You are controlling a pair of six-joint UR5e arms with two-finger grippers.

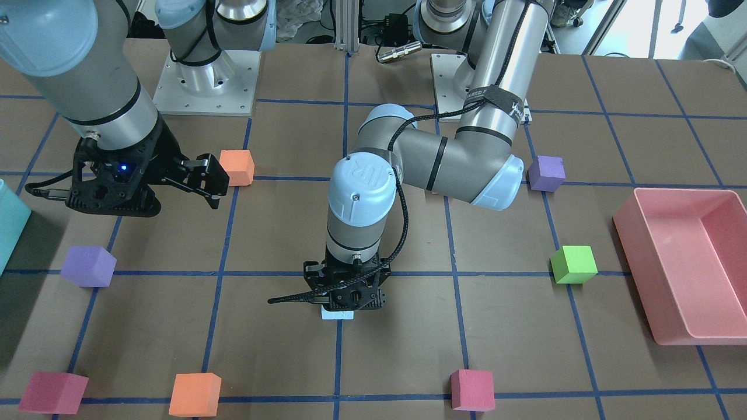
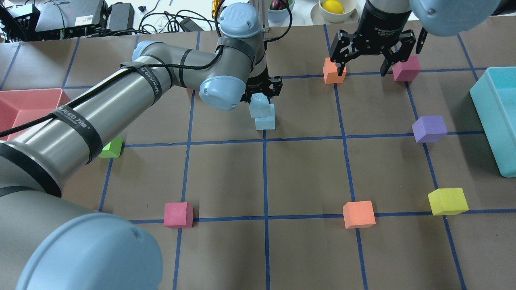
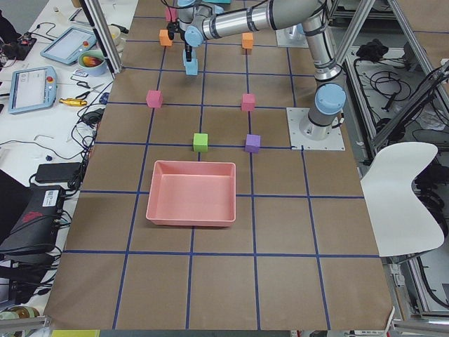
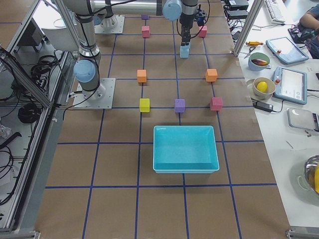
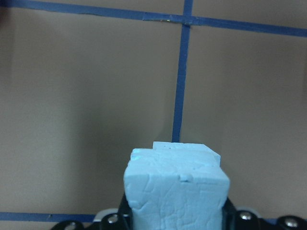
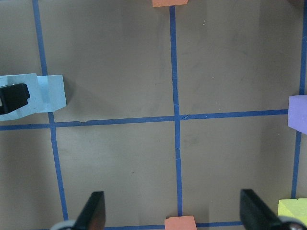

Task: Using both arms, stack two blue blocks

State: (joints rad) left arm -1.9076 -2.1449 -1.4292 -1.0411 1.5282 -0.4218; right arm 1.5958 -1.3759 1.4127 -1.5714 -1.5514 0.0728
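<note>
Overhead exterior: stock of arms and blue blocks, as you see them

**Left arm** [image 2: 133, 92]: you find it stretched from the near left corner across the counter [image 2: 306, 173] to the middle, elbow bent, wrist pointing straight down. The left end effector [image 2: 260, 98] pinches the upper blue block [image 2: 261, 108] by two opposite side faces.

**Upper blue block:** held just beside the centre tape line, directly over the lower blue block [image 2: 267, 123]. It looks seated on it, though you cannot confirm contact. As a cube it has no long axis. Its top is level, and it is turned slightly against the block beneath, so the edges do not line up.

**Lower blue block:** flat on the counter, edges roughly parallel to the tape grid. Together the two form an upright column.

**Right arm** [image 2: 387, 20]: it comes in at the far right, wrist tilted down. The right end effector [image 2: 363, 72] hangs above the counter with its fingers spread wide and nothing between them, one tip by an orange cube [image 2: 333, 76], the other by a magenta cube [image 2: 406, 69]. It is well apart from the stack.
</note>
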